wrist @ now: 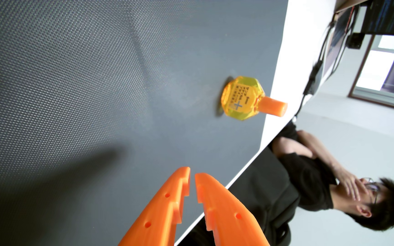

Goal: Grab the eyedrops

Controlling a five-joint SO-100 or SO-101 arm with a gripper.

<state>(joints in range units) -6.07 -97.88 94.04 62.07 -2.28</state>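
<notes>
The eyedrops are a small faceted yellow bottle with an orange cap, standing on the dark grey textured mat near its edge; the picture lies on its side, so the cap points right. My gripper comes in from the bottom edge with two orange toothed fingers. Its tips are almost together with a thin gap and nothing between them. The bottle lies well beyond the tips, up and to the right in the wrist view, apart from them.
The mat ends at a white table strip just past the bottle. Beyond the table edge sits a person in a black shirt. Cables and a monitor hang at the upper right.
</notes>
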